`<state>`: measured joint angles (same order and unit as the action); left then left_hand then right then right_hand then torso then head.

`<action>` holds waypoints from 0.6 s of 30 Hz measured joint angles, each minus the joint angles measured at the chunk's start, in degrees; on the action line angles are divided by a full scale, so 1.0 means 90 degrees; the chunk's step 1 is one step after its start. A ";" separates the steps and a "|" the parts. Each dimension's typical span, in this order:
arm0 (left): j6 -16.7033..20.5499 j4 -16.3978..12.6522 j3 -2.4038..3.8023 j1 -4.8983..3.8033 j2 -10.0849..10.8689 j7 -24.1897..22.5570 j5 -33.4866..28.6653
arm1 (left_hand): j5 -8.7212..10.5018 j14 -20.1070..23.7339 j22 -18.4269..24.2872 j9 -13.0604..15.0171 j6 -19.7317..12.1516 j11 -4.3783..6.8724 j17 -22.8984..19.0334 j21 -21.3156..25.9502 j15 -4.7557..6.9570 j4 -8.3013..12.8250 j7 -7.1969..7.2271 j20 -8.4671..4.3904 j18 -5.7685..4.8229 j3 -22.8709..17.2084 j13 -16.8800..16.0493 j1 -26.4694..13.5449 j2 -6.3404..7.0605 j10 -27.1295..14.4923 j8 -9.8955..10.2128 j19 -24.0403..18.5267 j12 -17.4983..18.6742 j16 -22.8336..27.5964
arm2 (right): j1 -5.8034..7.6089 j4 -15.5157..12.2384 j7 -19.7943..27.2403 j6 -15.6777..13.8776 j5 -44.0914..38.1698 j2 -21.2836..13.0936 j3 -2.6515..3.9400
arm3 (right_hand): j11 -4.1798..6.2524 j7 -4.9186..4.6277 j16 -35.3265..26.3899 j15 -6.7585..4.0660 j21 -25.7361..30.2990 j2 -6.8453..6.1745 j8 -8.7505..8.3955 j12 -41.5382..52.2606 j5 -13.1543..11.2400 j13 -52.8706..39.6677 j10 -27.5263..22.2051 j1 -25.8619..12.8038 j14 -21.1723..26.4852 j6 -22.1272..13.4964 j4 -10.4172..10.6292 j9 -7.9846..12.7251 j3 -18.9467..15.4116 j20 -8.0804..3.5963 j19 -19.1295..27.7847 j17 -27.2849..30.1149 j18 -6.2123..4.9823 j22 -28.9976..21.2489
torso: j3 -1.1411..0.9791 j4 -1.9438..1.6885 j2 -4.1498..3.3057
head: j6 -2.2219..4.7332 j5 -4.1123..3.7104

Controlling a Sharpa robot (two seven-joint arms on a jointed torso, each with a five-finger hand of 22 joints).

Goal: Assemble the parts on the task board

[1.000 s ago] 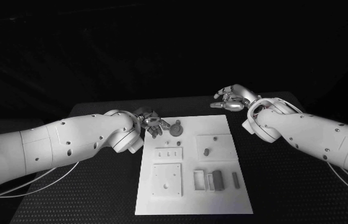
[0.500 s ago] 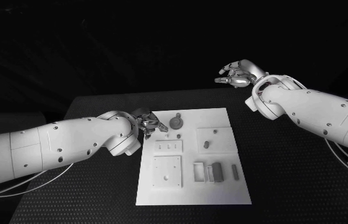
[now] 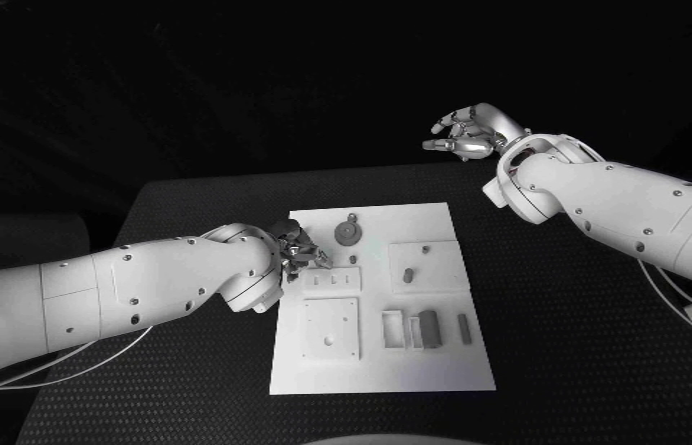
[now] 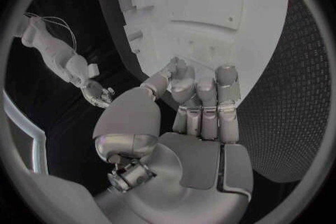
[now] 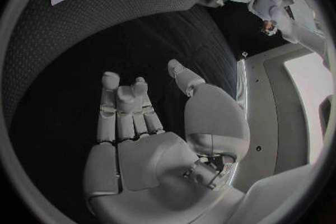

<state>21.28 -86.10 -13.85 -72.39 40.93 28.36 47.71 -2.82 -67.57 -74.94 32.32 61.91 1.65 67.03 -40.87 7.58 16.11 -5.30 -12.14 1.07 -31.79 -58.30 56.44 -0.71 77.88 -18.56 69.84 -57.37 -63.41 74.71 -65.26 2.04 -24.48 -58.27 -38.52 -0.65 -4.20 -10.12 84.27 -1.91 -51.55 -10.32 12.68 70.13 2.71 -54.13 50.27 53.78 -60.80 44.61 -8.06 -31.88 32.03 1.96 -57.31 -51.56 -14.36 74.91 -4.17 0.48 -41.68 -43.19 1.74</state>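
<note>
At the far-left edge of the task board (image 3: pixel 382 365), left hand (image 3: pixel 296 250) hovers with fingers curled, grasp contents indeterminate. Right hand (image 3: pixel 469 135) raised clear, fingers loosely apart, holding nothing, probably parked; grey parts (image 3: pixel 430 329) lie on the board.

Matt white task board (image 3: pixel 368 377) on rough, woven-looking black table (image 3: pixel 577 345).

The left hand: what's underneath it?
The left hand hovers at the white board's left edge, fingers above the board. Whatever is under the fingers is covered. The round grey part lies clear beside it.
</note>
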 measured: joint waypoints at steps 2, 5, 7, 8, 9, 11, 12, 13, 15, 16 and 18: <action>0.0000 0.0031 0.0000 0.0042 -0.0044 0.0029 0.0003 | 0.0000 0.0001 0.0000 0.0000 0.0001 0.0001 -0.0021 0.0000 0.0001 0.0000 0.0000 -0.0001 0.0000 0.0000 0.0013 -0.0016 -0.0013 0.0000 0.0014 0.0001 0.0000 0.0000 | 0.0000 0.0004 0.0002 0.0004 0.0002 0.0007 0.0001 | 0.0000 0.0000 0.0000 0.0000 0.0000 0.0000 0.0000 0.0000 0.0000 0.0007 0.0000 0.0000 0.0000 0.0000 0.0000 0.0000 0.0000 0.0000 0.0000 0.0000 0.0000 0.0000 | 0.0000 0.0002 -0.0001 | -0.0022 -0.0015; 0.0000 0.0059 -0.0001 0.0086 -0.0080 0.0064 0.0007 | 0.0000 0.0002 0.0001 0.0000 0.0002 0.0014 -0.0060 -0.0026 0.0002 -0.0047 0.0000 -0.0030 -0.0004 0.0004 0.0034 -0.0094 -0.0022 -0.0013 0.0008 -0.0018 0.0000 -0.0049 | 0.0000 0.0015 0.0003 0.0011 0.0004 0.0011 0.0003 | 0.0000 0.0000 0.0000 0.0000 0.0000 0.0000 0.0000 0.0001 0.0000 0.0008 0.0000 0.0000 0.0000 0.0000 0.0000 0.0007 0.0000 0.0000 0.0000 0.0000 -0.0001 0.0000 | 0.0000 0.0004 -0.0002 | -0.0045 -0.0031; -0.0001 0.0074 -0.0002 0.0098 -0.0100 0.0082 0.0008 | 0.0000 0.0013 0.0001 0.0000 0.0003 0.0023 -0.0091 -0.0046 0.0013 -0.0056 -0.0001 -0.0041 -0.0005 0.0013 0.0048 -0.0139 -0.0053 -0.0022 -0.0029 -0.0027 0.0000 -0.0049 | 0.0000 0.0021 0.0003 0.0018 0.0005 0.0011 0.0003 | 0.0000 0.0001 0.0000 0.0000 0.0000 0.0030 0.0000 0.0025 0.0000 0.0016 0.0000 0.0030 0.0000 0.0001 0.0000 0.0007 0.0000 0.0000 0.0000 0.0000 -0.0001 0.0000 | 0.0001 0.0002 -0.0002 | -0.0067 -0.0046; -0.0004 0.0076 -0.0001 0.0100 -0.0108 0.0088 0.0009 | 0.0000 0.0013 0.0001 0.0000 0.0003 0.0023 -0.0102 -0.0046 0.0013 -0.0064 -0.0001 -0.0041 -0.0005 0.0021 0.0054 -0.0153 -0.0066 -0.0022 -0.0040 -0.0027 0.0000 -0.0049 | 0.0000 0.0021 0.0003 0.0021 0.0006 0.0011 0.0004 | 0.0000 0.0001 0.0000 0.0000 0.0000 0.0033 0.0000 0.0025 0.0000 0.0016 0.0000 0.0033 0.0000 0.0002 -0.0018 0.0007 -0.0018 0.0000 0.0000 0.0000 -0.0001 0.0000 | 0.0002 0.0001 -0.0002 | -0.0074 -0.0052; -0.0008 0.0076 -0.0001 0.0101 -0.0117 0.0094 0.0010 | 0.0001 0.0013 0.0001 0.0002 0.0003 0.0023 -0.0123 -0.0046 0.0013 -0.0068 -0.0001 -0.0041 -0.0006 0.0023 0.0066 -0.0211 -0.0073 -0.0022 -0.0045 -0.0027 0.0000 -0.0080 | 0.0000 0.0022 0.0003 0.0025 0.0006 0.0011 0.0004 | 0.0000 0.0002 0.0000 0.0000 0.0000 0.0033 0.0000 0.0025 0.0000 0.0016 0.0000 0.0033 0.0000 0.0002 -0.0018 0.0008 -0.0018 0.0000 0.0000 0.0000 -0.0001 0.0000 | 0.0003 0.0000 -0.0002 | -0.0090 -0.0059; -0.0014 0.0075 -0.0001 0.0105 -0.0132 0.0104 0.0020 | 0.0001 0.0013 0.0001 0.0096 0.0003 0.0024 -0.0156 -0.0046 0.0013 -0.0109 -0.0001 -0.0052 -0.0007 0.0031 0.0087 -0.0277 -0.0123 -0.0022 -0.0052 -0.0038 -0.0025 -0.0098 | 0.0000 0.0023 0.0003 0.0032 0.0007 0.0012 0.0004 | 0.0000 0.0003 0.0000 -0.0004 0.0000 0.0033 0.0000 0.0025 0.0000 0.0020 0.0000 0.0033 0.0004 0.0003 -0.0018 0.0013 -0.0018 0.0000 0.0000 0.0006 -0.0002 0.0000 | 0.0004 -0.0002 -0.0002 | -0.0101 -0.0068; -0.0015 0.0074 -0.0001 0.0106 -0.0136 0.0107 0.0030 | 0.0001 0.0013 0.0001 0.0096 0.0003 0.0024 -0.0177 -0.0046 0.0014 -0.0109 -0.0001 -0.0054 -0.0008 0.0032 0.0097 -0.0296 -0.0143 -0.0022 -0.0067 -0.0039 -0.0025 -0.0098 | 0.0000 0.0023 0.0003 0.0036 0.0008 0.0013 0.0004 | 0.0000 0.0003 0.0000 -0.0014 0.0000 0.0033 0.0000 0.0025 0.0000 0.0025 0.0000 0.0033 0.0015 0.0003 -0.0030 0.0013 -0.0030 0.0000 0.0000 0.0006 -0.0003 0.0000 | 0.0004 -0.0004 -0.0002 | -0.0111 -0.0070; -0.0016 0.0074 0.0000 0.0108 -0.0140 0.0111 0.0043 | 0.0001 0.0013 0.0001 0.0096 0.0003 0.0024 -0.0186 -0.0064 0.0014 -0.0109 -0.0001 -0.0054 -0.0008 0.0032 0.0100 -0.0303 -0.0148 -0.0022 -0.0077 -0.0040 -0.0025 -0.0104 | 0.0000 0.0024 0.0003 0.0040 0.0008 0.0014 0.0004 | 0.0000 0.0003 -0.0001 -0.0022 0.0000 0.0033 0.0000 0.0025 0.0000 0.0026 0.0000 0.0033 0.0023 0.0003 -0.0036 0.0013 -0.0035 0.0001 0.0000 0.0006 -0.0003 0.0000 | 0.0004 -0.0006 -0.0001 | -0.0118 -0.0073; -0.0017 0.0075 0.0000 0.0112 -0.0145 0.0116 0.0075 | 0.0001 0.0013 0.0001 0.0096 0.0003 0.0025 -0.0209 -0.0075 0.0014 -0.0111 -0.0001 -0.0054 -0.0008 0.0030 0.0116 -0.0349 -0.0172 -0.0022 -0.0078 -0.0040 -0.0025 -0.0124 | 0.0000 0.0024 0.0003 0.0045 0.0009 0.0016 0.0004 | 0.0000 0.0004 0.0000 -0.0022 0.0000 0.0033 0.0000 0.0025 0.0000 0.0026 0.0000 0.0034 0.0023 0.0004 -0.0036 0.0013 -0.0035 0.0001 0.0001 0.0007 -0.0004 0.0000 | 0.0003 -0.0007 0.0001 | -0.0123 -0.0076; -0.0018 0.0076 0.0000 0.0114 -0.0147 0.0120 0.0097 | 0.0001 0.0013 0.0002 0.0104 0.0003 0.0025 -0.0231 -0.0075 0.0014 -0.0127 -0.0001 -0.0066 -0.0009 0.0014 0.0130 -0.0381 -0.0188 -0.0022 -0.0078 -0.0051 -0.0025 -0.0131 | 0.0001 0.0024 0.0003 0.0049 0.0009 0.0017 0.0005 | 0.0000 0.0004 0.0000 -0.0022 0.0000 0.0033 0.0000 0.0025 0.0000 0.0026 0.0000 0.0034 0.0023 0.0004 -0.0036 0.0013 -0.0035 0.0001 0.0000 0.0006 -0.0005 0.0000 | 0.0003 -0.0007 0.0001 | -0.0125 -0.0079; -0.0024 0.0077 0.0000 0.0117 -0.0150 0.0130 0.0147 | 0.0002 0.0032 0.0002 0.0231 0.0003 0.0035 -0.0266 -0.0075 0.0034 -0.0165 -0.0001 -0.0075 -0.0011 -0.0051 0.0152 -0.0441 -0.0197 -0.0032 -0.0086 -0.0060 -0.0025 -0.0175 | 0.0001 0.0023 0.0003 0.0056 0.0010 0.0019 0.0005 | 0.0000 0.0004 -0.0001 -0.0022 0.0000 0.0060 0.0000 0.0025 0.0000 0.0026 0.0000 0.0061 0.0023 0.0005 -0.0036 0.0017 -0.0035 0.0001 0.0001 0.0006 -0.0006 0.0000 | 0.0003 -0.0009 0.0003 | -0.0134 -0.0086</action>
<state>21.07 -85.41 -13.85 -71.33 39.59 29.54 49.03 -2.81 -67.28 -74.92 34.39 61.94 1.96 64.64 -41.54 7.89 14.63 -5.31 -12.82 0.97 -32.25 -56.93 52.47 -2.48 77.59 -19.34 69.30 -57.60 -64.98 74.71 -65.05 2.07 -23.98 -58.18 -38.35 -0.61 -4.20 -10.08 84.26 -2.10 -51.55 -9.78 12.68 70.36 2.71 -53.90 50.27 54.33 -60.59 44.65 -8.38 -31.73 31.71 1.97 -57.30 -51.51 -14.41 74.91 -4.15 0.40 -41.65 -44.40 0.96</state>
